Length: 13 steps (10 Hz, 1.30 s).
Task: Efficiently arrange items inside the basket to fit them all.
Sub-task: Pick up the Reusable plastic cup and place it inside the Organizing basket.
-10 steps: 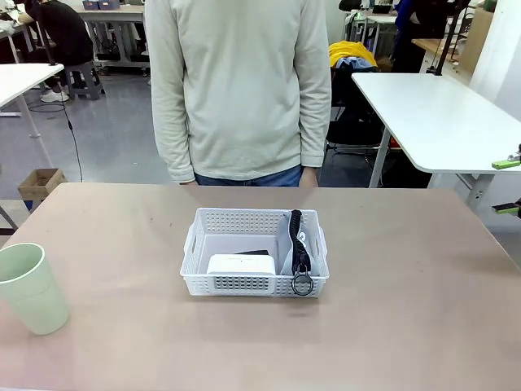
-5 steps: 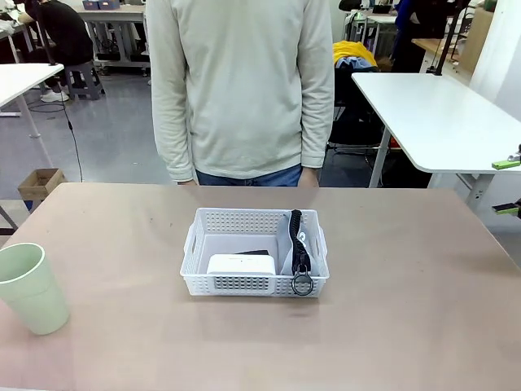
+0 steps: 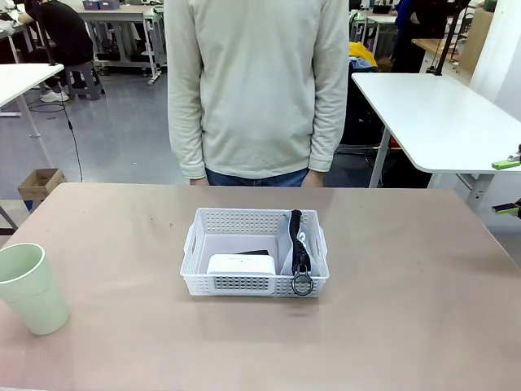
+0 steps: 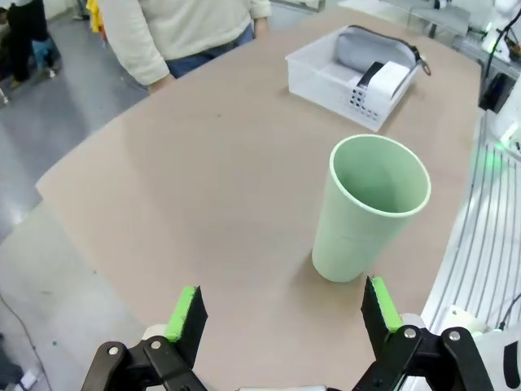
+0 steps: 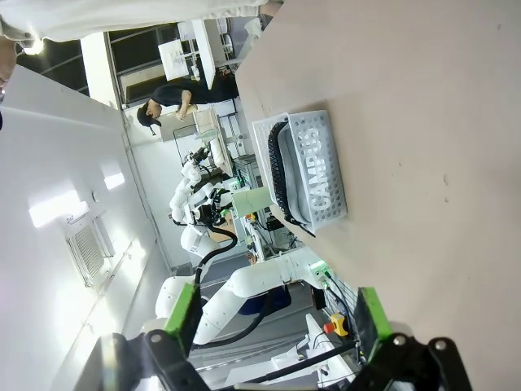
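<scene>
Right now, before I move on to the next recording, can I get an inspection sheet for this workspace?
Surface: brown table, flat.
Job's things: white basket mid-table holds the grey pouch standing on edge along its right side, the white box against the near wall, and a black item behind the box, mostly hidden. The green cup stands upright outside the basket, at the table's left near corner.
Clutter: nothing seen.
Grippers: left gripper open, empty, facing the cup; right gripper open, empty.
Cables: black cable on the floor, far left.
Surroundings: person standing at the far edge, arms down; white side table; cardboard box on the floor.
</scene>
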Each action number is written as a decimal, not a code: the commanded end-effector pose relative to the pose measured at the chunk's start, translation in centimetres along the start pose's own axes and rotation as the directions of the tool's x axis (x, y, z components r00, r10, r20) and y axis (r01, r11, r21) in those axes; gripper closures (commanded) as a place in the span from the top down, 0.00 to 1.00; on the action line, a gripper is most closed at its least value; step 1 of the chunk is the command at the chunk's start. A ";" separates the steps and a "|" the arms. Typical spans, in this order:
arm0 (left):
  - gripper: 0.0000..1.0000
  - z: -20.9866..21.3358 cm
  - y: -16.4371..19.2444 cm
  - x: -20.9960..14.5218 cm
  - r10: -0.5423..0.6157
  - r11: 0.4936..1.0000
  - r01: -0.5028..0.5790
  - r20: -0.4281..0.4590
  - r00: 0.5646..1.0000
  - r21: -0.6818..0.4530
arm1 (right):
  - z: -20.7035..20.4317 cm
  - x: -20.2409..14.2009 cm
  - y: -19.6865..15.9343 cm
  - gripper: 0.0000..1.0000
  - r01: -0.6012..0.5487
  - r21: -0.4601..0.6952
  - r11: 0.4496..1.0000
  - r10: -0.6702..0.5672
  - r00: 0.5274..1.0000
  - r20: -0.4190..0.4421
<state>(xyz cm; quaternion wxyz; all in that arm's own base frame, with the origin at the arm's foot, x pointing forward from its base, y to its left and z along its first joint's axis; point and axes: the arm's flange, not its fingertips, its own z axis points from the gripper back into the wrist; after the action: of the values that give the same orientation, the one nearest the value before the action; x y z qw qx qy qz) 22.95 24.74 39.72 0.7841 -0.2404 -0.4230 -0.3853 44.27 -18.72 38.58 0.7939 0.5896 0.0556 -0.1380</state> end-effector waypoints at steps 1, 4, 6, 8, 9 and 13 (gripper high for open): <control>1.00 1.1 -0.2 0.8 -0.013 1.000 0.013 0.016 1.000 -0.001 | -0.1 -0.5 0.3 1.00 0.001 0.003 1.000 -0.001 1.000 0.003; 1.00 1.1 -0.2 0.8 -0.013 1.000 0.013 0.016 1.000 -0.001 | -0.1 -0.5 0.3 1.00 0.001 0.003 1.000 -0.001 1.000 0.003; 1.00 1.1 -0.2 0.8 -0.013 1.000 0.013 0.016 1.000 -0.001 | -0.1 -0.5 0.3 1.00 0.001 0.003 1.000 -0.001 1.000 0.003; 1.00 -0.8 -0.7 0.5 -0.099 0.992 0.101 -0.029 0.995 0.072 | -0.1 -0.5 0.3 1.00 0.001 0.003 1.000 -0.001 1.000 0.003; 1.00 -1.9 -1.3 -0.3 -0.129 0.988 0.133 -0.058 0.990 0.075 | -0.1 -0.5 0.3 1.00 0.001 0.003 1.000 -0.001 1.000 0.003; 1.00 -4.6 -2.2 -4.2 -0.136 0.991 0.136 -0.145 0.980 -0.010 | -0.1 -0.5 0.3 1.00 0.001 0.003 1.000 -0.001 1.000 0.003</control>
<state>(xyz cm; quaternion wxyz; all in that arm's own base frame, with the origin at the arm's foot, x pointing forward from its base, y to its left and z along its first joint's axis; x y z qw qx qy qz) 24.66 25.93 36.99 0.7890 -0.1888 -0.3861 -0.4391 44.25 -18.74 38.58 0.7938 0.5896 0.0555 -0.1382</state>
